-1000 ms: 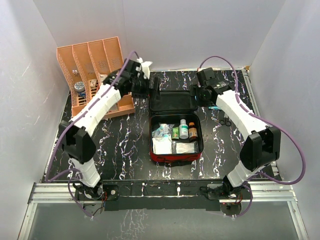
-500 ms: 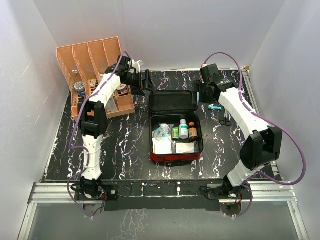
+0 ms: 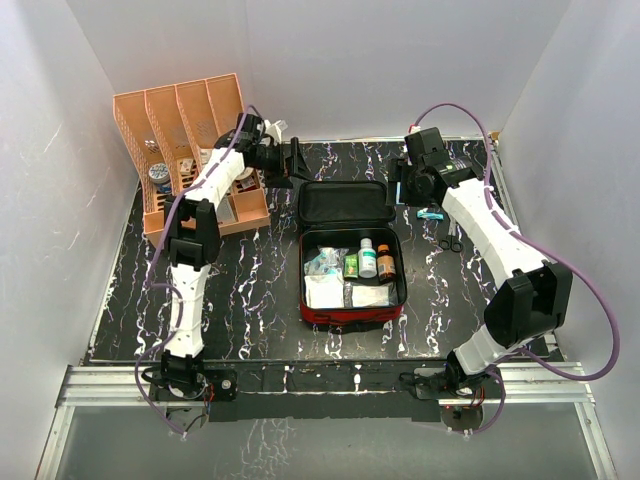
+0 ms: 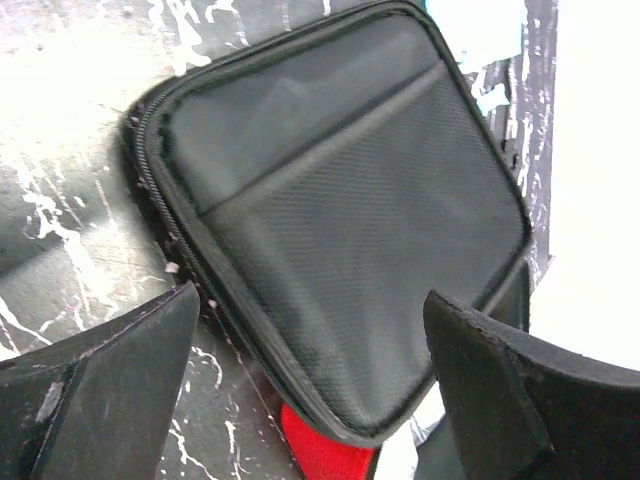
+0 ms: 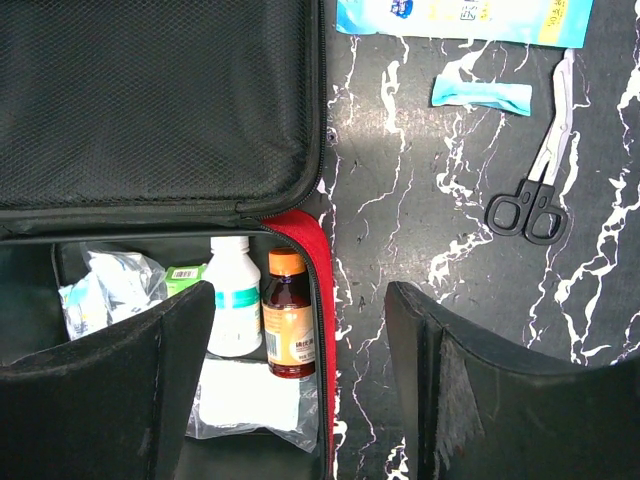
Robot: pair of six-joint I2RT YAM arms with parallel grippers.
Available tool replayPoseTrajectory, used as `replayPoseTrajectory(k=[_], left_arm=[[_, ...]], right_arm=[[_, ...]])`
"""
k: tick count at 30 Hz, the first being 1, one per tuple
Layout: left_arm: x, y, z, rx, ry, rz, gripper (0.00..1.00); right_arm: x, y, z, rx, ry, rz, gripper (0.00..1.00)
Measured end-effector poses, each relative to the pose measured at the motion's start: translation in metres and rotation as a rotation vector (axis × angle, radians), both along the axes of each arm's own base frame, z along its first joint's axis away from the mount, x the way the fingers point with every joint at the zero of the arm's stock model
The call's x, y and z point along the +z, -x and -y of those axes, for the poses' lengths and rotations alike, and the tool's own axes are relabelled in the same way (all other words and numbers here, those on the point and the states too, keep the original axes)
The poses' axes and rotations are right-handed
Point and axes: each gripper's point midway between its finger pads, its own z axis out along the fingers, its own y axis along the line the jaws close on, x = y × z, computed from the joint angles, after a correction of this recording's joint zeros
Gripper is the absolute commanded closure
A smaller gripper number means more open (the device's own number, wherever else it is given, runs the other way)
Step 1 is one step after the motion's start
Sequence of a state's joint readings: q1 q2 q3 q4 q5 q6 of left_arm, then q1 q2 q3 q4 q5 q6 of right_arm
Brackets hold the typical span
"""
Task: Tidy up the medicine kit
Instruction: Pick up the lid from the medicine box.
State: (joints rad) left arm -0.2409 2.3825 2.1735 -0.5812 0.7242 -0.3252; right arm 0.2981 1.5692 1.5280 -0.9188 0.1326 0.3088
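The medicine kit [image 3: 352, 315] lies open mid-table, a red zip case with its black-lined lid [image 3: 345, 203] folded back flat. Inside are a white bottle [image 5: 235, 300], a brown bottle with an orange cap [image 5: 288, 320], a green box [image 3: 351, 265] and bagged dressings [image 3: 324, 290]. My left gripper [image 3: 297, 160] hangs open over the lid's far left corner. In the left wrist view the black lining [image 4: 340, 200] fills the space between its fingers [image 4: 110, 390]. My right gripper [image 3: 400, 186] is open above the kit's right rim [image 5: 318, 300], holding nothing.
An orange slotted rack [image 3: 185, 140] with small items stands at the far left. Right of the kit lie black-handled scissors [image 5: 535, 190], a small teal packet [image 5: 482, 93] and a blue and yellow packet [image 5: 465, 15]. White walls close in the table.
The left arm has folded upright, its elbow swinging in, while its gripper stayed by the lid's far left corner. The right gripper has stayed nearly in place.
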Motion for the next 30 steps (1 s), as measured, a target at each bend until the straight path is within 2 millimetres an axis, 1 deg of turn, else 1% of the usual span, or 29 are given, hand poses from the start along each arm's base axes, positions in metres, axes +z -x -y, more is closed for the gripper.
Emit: replayPoseTrajectory(k=[5,11,17,23,26,30], left_arm=[[-0.03,-0.008,-0.004,0.024,-0.039,-0.035,0.08],[-0.051,-0.009,-0.006,0.036,-0.066,-0.063,0.08],[-0.054,-0.005,-0.001,0.026,-0.071,-0.072,0.1],[-0.055,0.001,0.014,0.012,-0.037,-0.104,0.12],[-0.052,0.004,0.02,0.007,-0.014,-0.117,0.16],[-0.049,0.001,0.023,0.013,0.003,-0.116,0.2]], right_arm=[[0.0,0.0,0.0,-0.006,-0.005,-0.002,0.33],[0.0,0.001,0.0,-0.007,-0.004,-0.004,0.34],[0.0,0.001,0.0,-0.007,-0.004,-0.005,0.34],[0.0,0.003,0.001,-0.007,-0.005,-0.003,0.34],[0.0,0.005,0.001,-0.007,-0.005,-0.003,0.34],[0.001,0.006,0.002,-0.007,-0.005,-0.002,0.34]])
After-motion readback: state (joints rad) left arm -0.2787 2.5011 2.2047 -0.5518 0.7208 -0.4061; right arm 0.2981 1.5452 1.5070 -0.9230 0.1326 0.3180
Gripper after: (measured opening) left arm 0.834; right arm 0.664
